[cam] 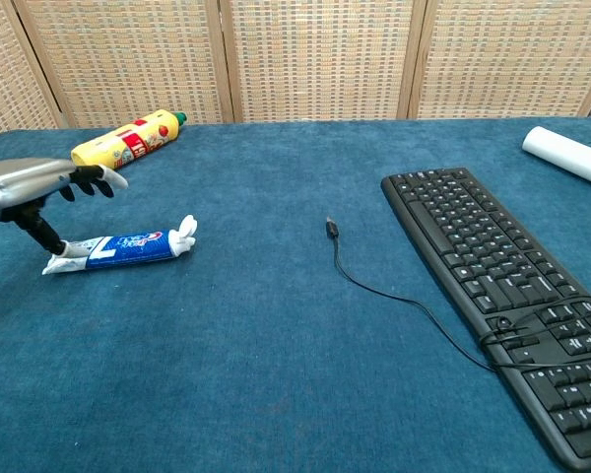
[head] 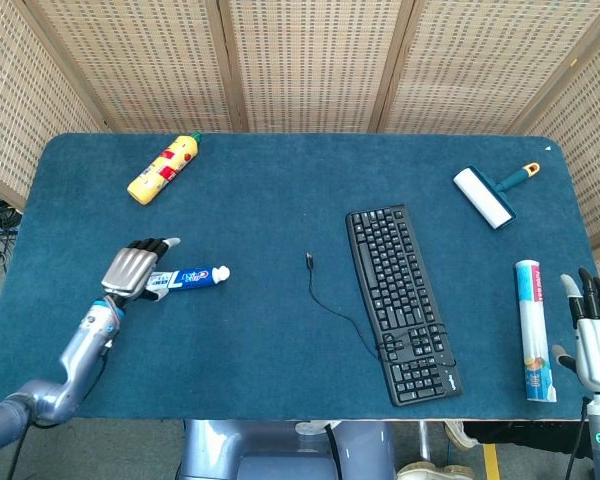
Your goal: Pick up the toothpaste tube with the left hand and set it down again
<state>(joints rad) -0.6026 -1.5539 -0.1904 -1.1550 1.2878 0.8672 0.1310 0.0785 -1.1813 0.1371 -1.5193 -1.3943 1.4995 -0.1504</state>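
The blue and white toothpaste tube (head: pixel 192 277) (cam: pixel 128 246) lies flat on the blue table cover, cap end to the right. My left hand (head: pixel 136 269) (cam: pixel 41 181) hovers over its flat left end, palm down, fingers spread and holding nothing; the thumb reaches down beside the tube's tail. That tail is hidden under the hand in the head view. My right hand (head: pixel 598 342) stays open at the table's right front corner, off the edge, and does not show in the chest view.
A yellow bottle (head: pixel 163 168) (cam: pixel 126 143) lies behind the tube. A black keyboard (head: pixel 400 302) (cam: pixel 502 294) with its loose cable (head: pixel 338 310) sits right of centre. A lint roller (head: pixel 490 193) and a white tube-shaped pack (head: pixel 532 328) lie at the right.
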